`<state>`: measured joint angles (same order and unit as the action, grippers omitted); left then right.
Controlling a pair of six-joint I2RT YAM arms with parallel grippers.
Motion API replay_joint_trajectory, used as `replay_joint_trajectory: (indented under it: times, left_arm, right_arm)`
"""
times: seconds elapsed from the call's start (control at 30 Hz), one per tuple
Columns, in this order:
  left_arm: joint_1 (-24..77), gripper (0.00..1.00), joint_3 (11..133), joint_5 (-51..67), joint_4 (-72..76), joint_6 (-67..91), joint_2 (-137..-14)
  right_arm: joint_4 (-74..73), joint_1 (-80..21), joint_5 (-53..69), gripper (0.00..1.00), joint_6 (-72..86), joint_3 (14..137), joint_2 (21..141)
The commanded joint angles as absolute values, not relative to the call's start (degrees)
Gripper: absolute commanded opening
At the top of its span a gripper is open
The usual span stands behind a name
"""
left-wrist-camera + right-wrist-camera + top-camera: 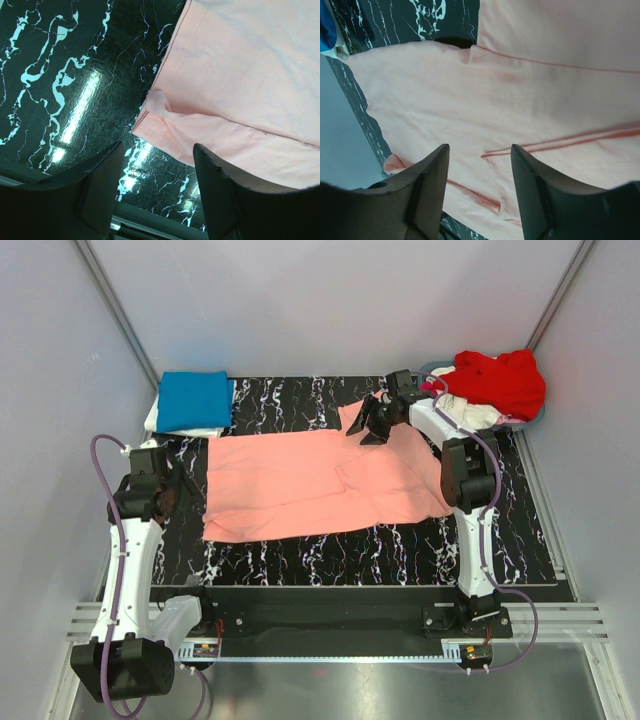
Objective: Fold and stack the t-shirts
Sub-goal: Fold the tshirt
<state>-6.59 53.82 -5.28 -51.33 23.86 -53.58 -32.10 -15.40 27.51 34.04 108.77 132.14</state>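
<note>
The salmon-pink t-shirt lies spread flat across the middle of the black marbled mat. My right gripper is open and empty, hovering above the shirt's far right part; the right wrist view shows the shirt with folds and seams under the open jaws. My left gripper is open and empty at the shirt's left edge; its wrist view shows the shirt's corner just ahead of the jaws. A folded bright blue shirt lies on a white one at the far left.
A heap of red and white shirts sits in a basket at the far right corner. Grey walls close in on left, right and back. A metal rail runs along the near edge between the arm bases.
</note>
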Motion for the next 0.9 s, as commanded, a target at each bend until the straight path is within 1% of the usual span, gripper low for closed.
replay_joint_trajectory:
  times: [0.0,0.13,0.17,0.2,0.23,0.33,0.47,0.5,0.53,0.57,0.63,0.7,0.73,0.77,0.83,0.87]
  left_arm:
    - [-6.50,0.63,53.44,-5.36,-49.48,23.20,-52.47]
    - [-6.50,0.63,53.52,-5.62,-49.57,23.29,-52.56]
    - [-6.59,0.63,53.44,-5.62,-49.57,23.29,-52.56]
    - [-6.50,0.63,53.52,-5.80,-49.57,23.29,-52.56]
    - [-6.42,0.63,53.44,-5.89,-49.57,23.29,-52.56]
    - [-6.50,0.63,53.44,-7.02,-49.66,23.90,-53.43]
    - [-6.24,0.63,53.88,-6.16,-50.71,23.99,-56.77]
    - [-5.72,0.62,54.05,-5.63,-51.15,23.99,-57.82]
    - [-4.93,0.61,54.40,-6.23,-51.67,24.43,-59.92]
    - [-2.66,0.61,54.67,-7.20,-52.72,24.96,-61.07]
    - [-0.36,0.59,54.76,-8.61,-53.44,27.75,-64.50]
    - [4.47,0.58,54.06,-8.26,-52.74,29.79,-66.26]
    - [6.05,0.58,53.79,-9.13,-52.47,32.06,-68.01]
    - [8.24,0.54,53.62,-9.40,-52.12,33.04,-68.98]
    - [9.49,0.46,52.74,-9.06,-51.07,35.41,-71.88]
    - [10.28,0.42,52.39,-8.97,-49.59,35.94,-72.94]
  right_arm:
    - [-31.20,-14.59,23.66,0.64,30.33,106.02,123.06]
    - [-32.95,-13.97,17.77,0.68,27.26,98.11,116.12]
    - [-32.96,-13.89,16.54,0.68,26.99,96.08,112.71]
    - [-32.00,-13.89,14.96,0.68,26.98,90.76,108.50]
    - [-31.73,-13.89,13.72,0.68,27.16,87.83,108.46]
    - [-32.43,-13.89,7.40,0.68,28.12,77.46,97.78]
    - [-37.26,-12.32,-5.07,0.68,29.70,67.09,89.84]
    - [-38.22,-11.17,-5.36,0.67,30.58,65.41,88.69]
    - [-38.06,-9.94,-4.84,0.65,30.85,63.82,86.68]
    - [-37.45,-6.89,-1.88,0.64,30.85,60.76,85.96]
    - [-36.65,-4.84,-0.27,0.60,30.06,59.07,85.17]
    - [-35.52,-4.48,3.85,0.48,29.36,58.27,84.90]
    - [-34.81,-4.48,5.35,0.45,29.44,57.92,84.38]
    - [-34.28,-4.48,7.54,0.43,29.53,57.22,84.11]
    - [-33.49,-4.48,8.52,0.37,29.71,57.04,83.94]
    - [-33.57,-4.48,8.61,0.35,29.62,56.87,84.02]
